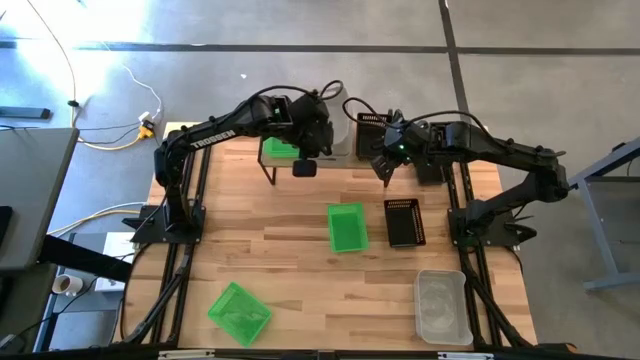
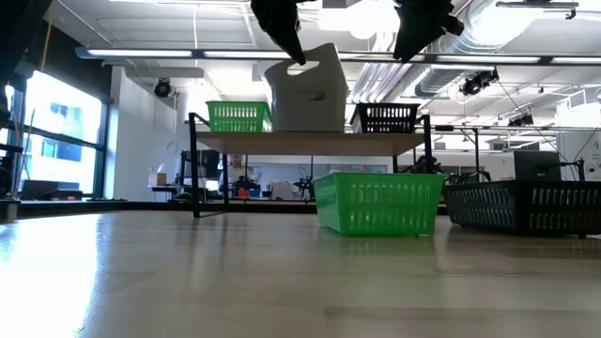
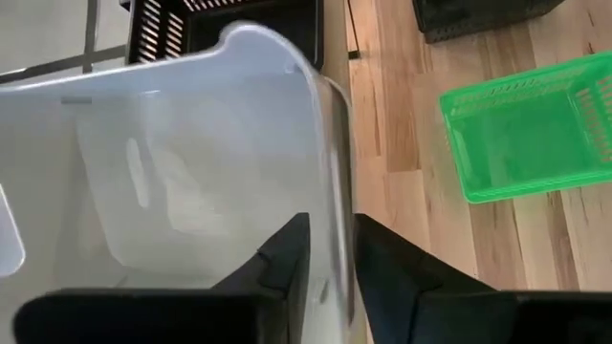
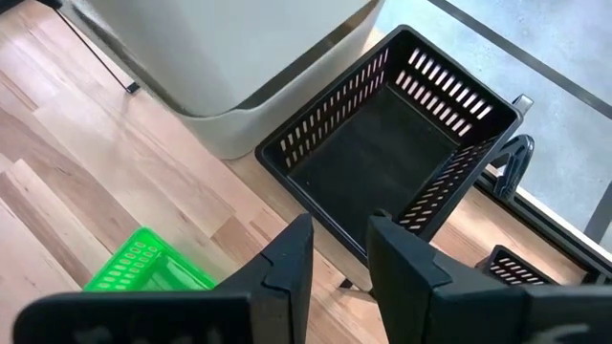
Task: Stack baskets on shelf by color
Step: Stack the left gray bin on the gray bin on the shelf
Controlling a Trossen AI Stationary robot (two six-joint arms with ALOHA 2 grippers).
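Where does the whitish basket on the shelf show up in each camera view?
High view: whitish basket at the shelf's middle, mostly hidden under the left gripper.
Low view: upper centre, standing on the shelf.
Left wrist view: fills the picture's left, its wall between that gripper's fingers.
Right wrist view: upper left.
Shared landmark: the black basket beside it on the shelf.
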